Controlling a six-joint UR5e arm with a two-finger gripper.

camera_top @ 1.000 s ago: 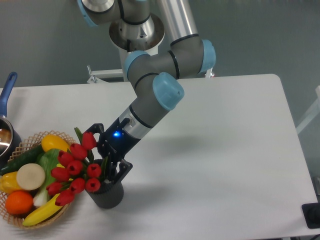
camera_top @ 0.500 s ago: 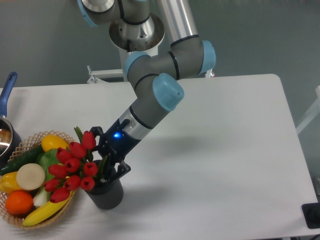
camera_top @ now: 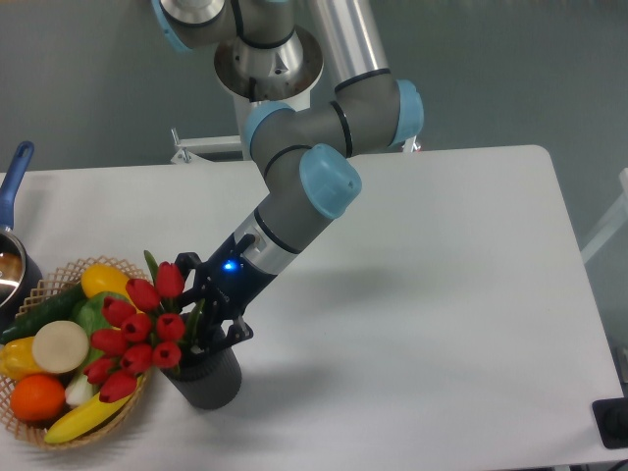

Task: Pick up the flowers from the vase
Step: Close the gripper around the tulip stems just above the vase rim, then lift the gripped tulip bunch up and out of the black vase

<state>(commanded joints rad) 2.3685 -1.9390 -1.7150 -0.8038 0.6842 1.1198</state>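
Fixed camera view: the claw (camera_top: pixel 208 319) is seen clamped on the stems of the tulips (camera_top: pixel 135 324). The stems are held in the mouth of the dark ribbed vase (camera_top: pixel 208 379), which stands on the table (camera_top: pixel 442 294).

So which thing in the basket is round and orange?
The orange fruit at the front left of the wicker basket. It is the only round orange one; the pieces beside it are yellow, green or pale.
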